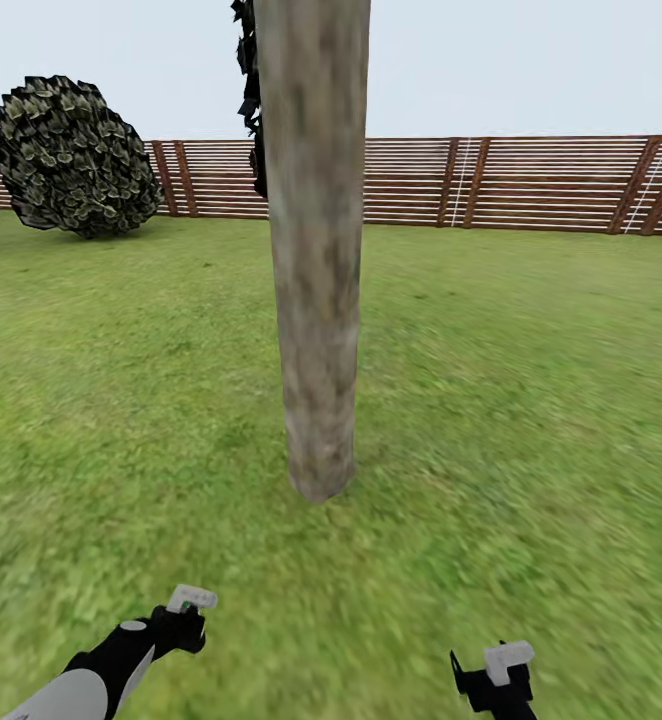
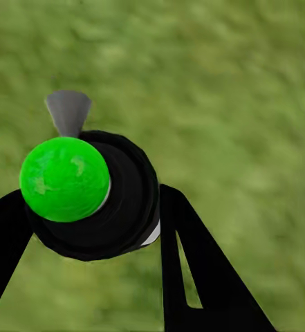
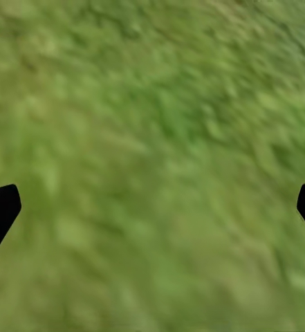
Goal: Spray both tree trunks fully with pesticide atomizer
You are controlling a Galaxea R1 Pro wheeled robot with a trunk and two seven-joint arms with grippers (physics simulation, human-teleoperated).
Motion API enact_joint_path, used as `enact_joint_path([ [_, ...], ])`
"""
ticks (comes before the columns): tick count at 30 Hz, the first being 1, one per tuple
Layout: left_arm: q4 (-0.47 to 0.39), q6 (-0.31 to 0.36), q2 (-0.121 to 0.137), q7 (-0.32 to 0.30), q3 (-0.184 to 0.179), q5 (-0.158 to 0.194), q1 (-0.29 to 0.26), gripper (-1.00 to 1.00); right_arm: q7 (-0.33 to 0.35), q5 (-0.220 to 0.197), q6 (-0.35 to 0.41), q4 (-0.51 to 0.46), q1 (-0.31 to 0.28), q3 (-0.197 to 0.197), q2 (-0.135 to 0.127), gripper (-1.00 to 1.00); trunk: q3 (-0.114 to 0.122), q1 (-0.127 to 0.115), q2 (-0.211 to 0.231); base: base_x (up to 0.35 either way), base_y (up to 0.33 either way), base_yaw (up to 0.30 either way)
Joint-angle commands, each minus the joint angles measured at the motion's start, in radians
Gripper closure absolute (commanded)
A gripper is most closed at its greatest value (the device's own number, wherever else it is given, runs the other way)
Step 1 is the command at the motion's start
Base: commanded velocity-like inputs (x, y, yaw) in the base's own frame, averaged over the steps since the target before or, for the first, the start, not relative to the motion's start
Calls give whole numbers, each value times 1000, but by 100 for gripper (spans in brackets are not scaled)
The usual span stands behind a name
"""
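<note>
A pale grey-brown mottled tree trunk (image 1: 316,300) rises straight out of the lawn directly ahead, its crown above the picture's top. My left gripper (image 1: 178,622) hangs low at the near left, short of the trunk. In the left wrist view the left gripper (image 2: 90,195) is shut on the pesticide atomizer (image 2: 104,200), a small dark round bottle whose top here is bright green, with a grey nozzle (image 2: 68,111) sticking out. My right gripper (image 1: 496,672) is low at the near right. Seen in the right wrist view, the right gripper (image 3: 152,207) is open over bare grass.
Green lawn (image 1: 531,380) spreads all around the trunk. A brown slat fence (image 1: 521,182) closes the far side. A round dark bush (image 1: 71,155) stands at the far left, and dark foliage (image 1: 249,90) shows just behind the trunk.
</note>
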Motion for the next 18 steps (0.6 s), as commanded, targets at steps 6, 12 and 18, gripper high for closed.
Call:
enact_joint_path([
  [6, -6, 49, -24, 43, 5, 3, 0, 100, 0, -1, 1, 0, 1, -2, 1, -100, 0, 0, 0, 304, -157, 0],
  [12, -9, 73, -43, 105, 2, 2, 0, 100, 0, -1, 1, -2, 1, -2, -2, -100, 0, 0, 0, 252, -189, -70],
  [18, -115, 72, -106, 84, 30, 74, 3, 100, -1, -31, 1, -3, 1, -15, -10, -100, 0, 0, 0, 156, -133, -179],
])
